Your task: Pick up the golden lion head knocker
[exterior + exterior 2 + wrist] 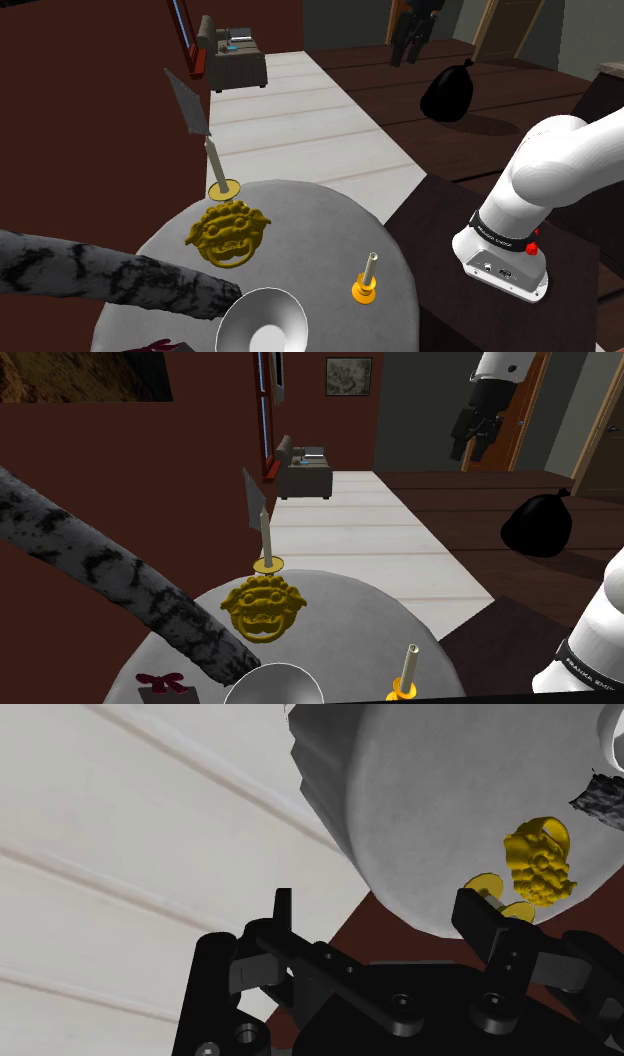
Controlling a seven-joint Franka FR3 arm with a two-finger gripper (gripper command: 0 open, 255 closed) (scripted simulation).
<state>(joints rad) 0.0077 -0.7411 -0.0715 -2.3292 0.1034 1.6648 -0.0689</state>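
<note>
The golden lion head knocker [228,236] lies flat and face up on the round grey desk [325,225], close to the edge that borders the pale floor strip. It is a shiny yellow-gold snarling face with a curled mane and a ring hanging from its mouth. Just beyond it, at that same edge, a pale candle [205,140] stands upright on a round gold foot, a grey panel behind it. A mottled grey branch [120,278] reaches in over the desk's edge on the shoulder view's left, and its blunt end stops near the knocker's ring, beside a white bowl [262,320]. Toward the edge nearer the stand, a pale stick [366,280] on an orange foot stands well apart from the knocker. The pincer [475,442] hangs high, well apart from the desk, and in the wrist view its black fingers [283,919] stand wide apart with nothing between them. There the knocker [541,859] shows small beyond one finger, which covers part of the candle's gold foot. The bowl is cut off by the shoulder view's bottom edge. A small dark thing with a red bow [160,684] at the desk's near edge is hard to make out. A black bag [455,90] sits on the dark floor beyond.
</note>
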